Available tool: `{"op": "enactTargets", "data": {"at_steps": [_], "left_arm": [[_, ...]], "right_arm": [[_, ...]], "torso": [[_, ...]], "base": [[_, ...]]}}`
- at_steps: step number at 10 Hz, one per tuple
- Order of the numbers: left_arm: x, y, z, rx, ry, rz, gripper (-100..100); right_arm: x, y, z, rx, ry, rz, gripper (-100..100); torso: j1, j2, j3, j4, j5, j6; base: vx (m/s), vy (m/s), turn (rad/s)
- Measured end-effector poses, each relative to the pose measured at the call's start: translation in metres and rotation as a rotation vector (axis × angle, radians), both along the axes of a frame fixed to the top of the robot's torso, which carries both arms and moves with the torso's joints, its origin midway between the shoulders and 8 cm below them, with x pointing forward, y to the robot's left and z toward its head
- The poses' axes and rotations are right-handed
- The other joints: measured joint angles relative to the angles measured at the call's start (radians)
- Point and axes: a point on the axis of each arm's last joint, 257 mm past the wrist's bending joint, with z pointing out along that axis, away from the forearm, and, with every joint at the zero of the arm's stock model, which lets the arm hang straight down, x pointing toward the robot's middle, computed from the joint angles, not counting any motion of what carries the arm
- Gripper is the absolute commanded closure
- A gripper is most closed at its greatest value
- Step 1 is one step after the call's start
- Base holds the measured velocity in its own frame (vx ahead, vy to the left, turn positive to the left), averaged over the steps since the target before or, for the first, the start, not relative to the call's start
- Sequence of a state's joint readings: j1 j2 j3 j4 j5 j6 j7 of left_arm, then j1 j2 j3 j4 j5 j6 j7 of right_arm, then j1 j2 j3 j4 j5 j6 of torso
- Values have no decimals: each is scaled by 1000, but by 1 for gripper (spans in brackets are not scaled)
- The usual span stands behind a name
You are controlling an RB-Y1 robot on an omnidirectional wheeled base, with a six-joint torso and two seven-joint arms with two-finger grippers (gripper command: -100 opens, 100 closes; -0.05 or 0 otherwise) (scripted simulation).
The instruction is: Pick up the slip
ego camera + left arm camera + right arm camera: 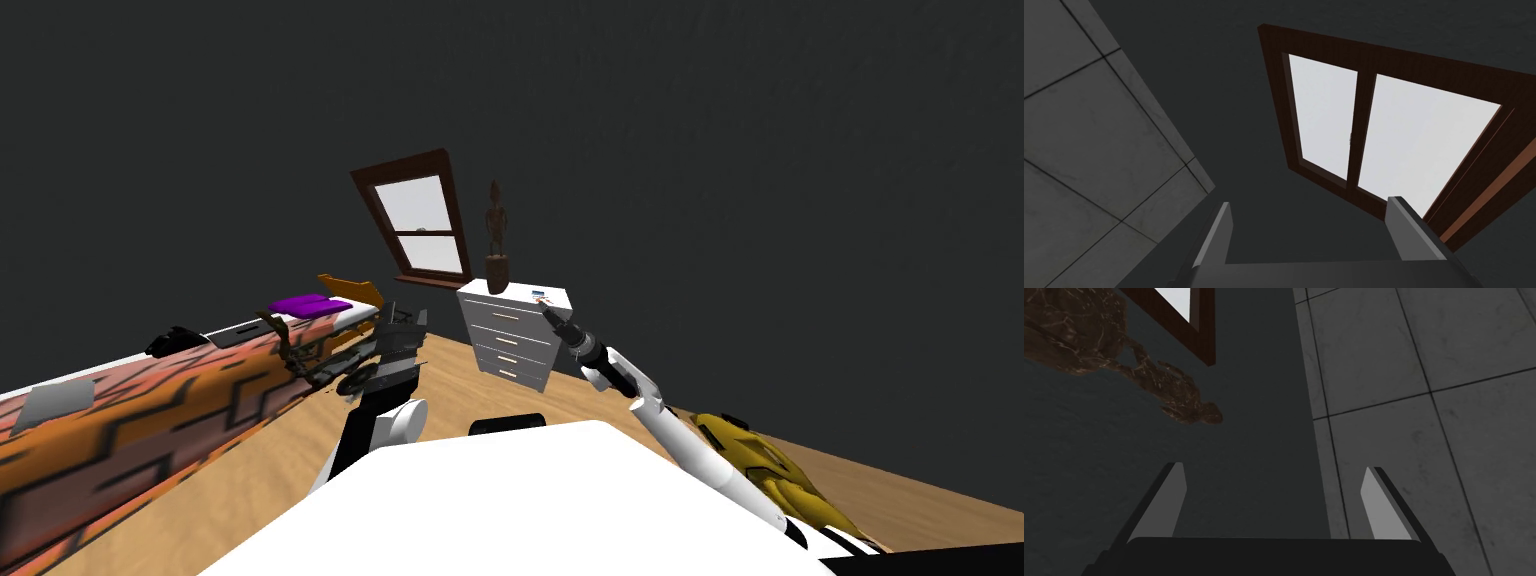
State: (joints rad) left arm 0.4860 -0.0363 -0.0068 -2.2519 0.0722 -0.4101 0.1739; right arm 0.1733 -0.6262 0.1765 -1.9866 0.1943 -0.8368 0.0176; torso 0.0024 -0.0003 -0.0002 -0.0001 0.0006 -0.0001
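Head view: the slip point(540, 296) lies on top of the white dresser point(515, 335) near the brown statue point(496, 240), and the right gripper point(549, 311) hangs just beside it without grasping it. Left wrist view: the idle left gripper point(1309, 207) has its 2 fingers spread wide on nothing. Right wrist view: the right fingers point(1174, 498) stand equally wide and empty, so closing in, gripping and lifting all remain.

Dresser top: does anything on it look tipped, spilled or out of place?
Nothing stands out. The brown statue stands upright on the white dresser, and the slip lies flat near the front of its top, close to the open right claw.
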Motion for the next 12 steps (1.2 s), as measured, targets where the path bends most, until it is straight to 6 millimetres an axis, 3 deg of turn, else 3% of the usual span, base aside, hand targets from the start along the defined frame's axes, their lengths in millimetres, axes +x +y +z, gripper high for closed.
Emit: {"op": "enactTargets", "data": {"at_steps": [7,12], "left_arm": [[0,0,0,0,0,0,0],[0,0,0,0,0,0,0]], "right_arm": [[4,13,-29,-253,-44,109,-100],[7,6,-54,-442,-68,164,-100]], "torso": [[0,-1,0,0,0,0],[0,-1,0,0,0,0]], "base": [[5,28,93],[12,27,86]]}}
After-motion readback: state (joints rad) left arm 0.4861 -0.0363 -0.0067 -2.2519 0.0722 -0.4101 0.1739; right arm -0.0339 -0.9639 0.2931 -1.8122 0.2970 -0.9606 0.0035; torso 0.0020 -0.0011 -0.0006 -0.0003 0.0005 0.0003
